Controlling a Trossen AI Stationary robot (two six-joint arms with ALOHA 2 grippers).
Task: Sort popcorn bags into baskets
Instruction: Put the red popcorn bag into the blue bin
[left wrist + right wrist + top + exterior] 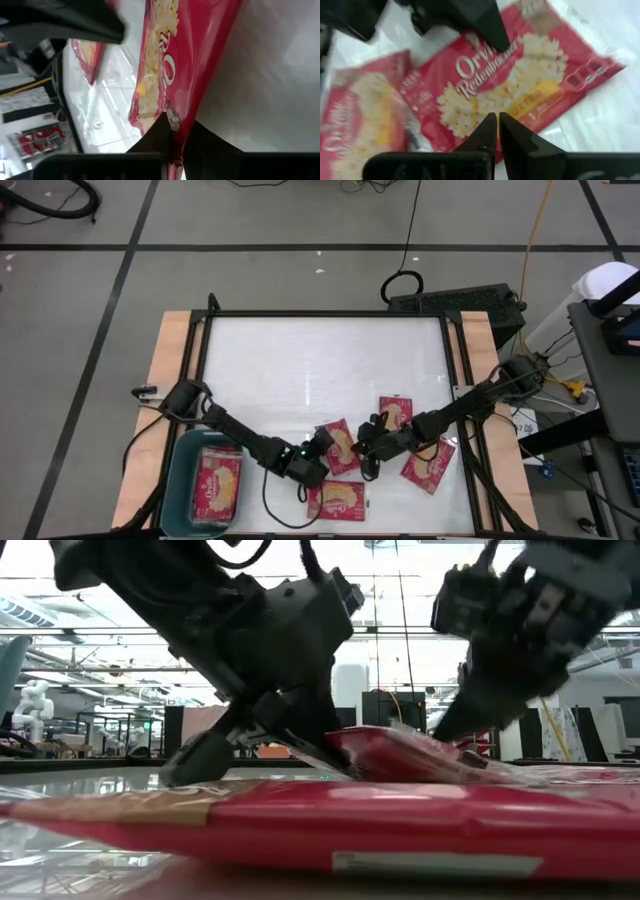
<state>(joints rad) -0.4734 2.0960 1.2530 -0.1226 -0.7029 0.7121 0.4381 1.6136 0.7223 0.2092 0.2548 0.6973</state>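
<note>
A red popcorn bag [340, 448] lies between my two grippers at the table's near middle. My left gripper [323, 443] comes from the left and is shut on the bag's edge. My right gripper [367, 448] comes from the right, shut, with its tips over the bag's printed face [520, 75]. The teal basket [178, 480] stands at the near left corner with red bags [218, 485] lying flat in it. In the low view the bag [400, 752] sits between both grippers, its left end slightly raised. My left gripper pinches an edge of the bag [172, 122] between its two fingers, slanting down from the table's left. The bag runs away from the fingers, seen nearly edge-on and tilted. My right gripper stands shut just over the bag's face [492, 107]; I cannot tell whether it touches.
Three more bags lie loose on the white tabletop: one behind the grippers [395, 412], one at the near right [428, 465] and one at the near edge [335, 498]. Black frame rails [455, 380] border the table. The far half of the tabletop [320, 360] is bare.
</note>
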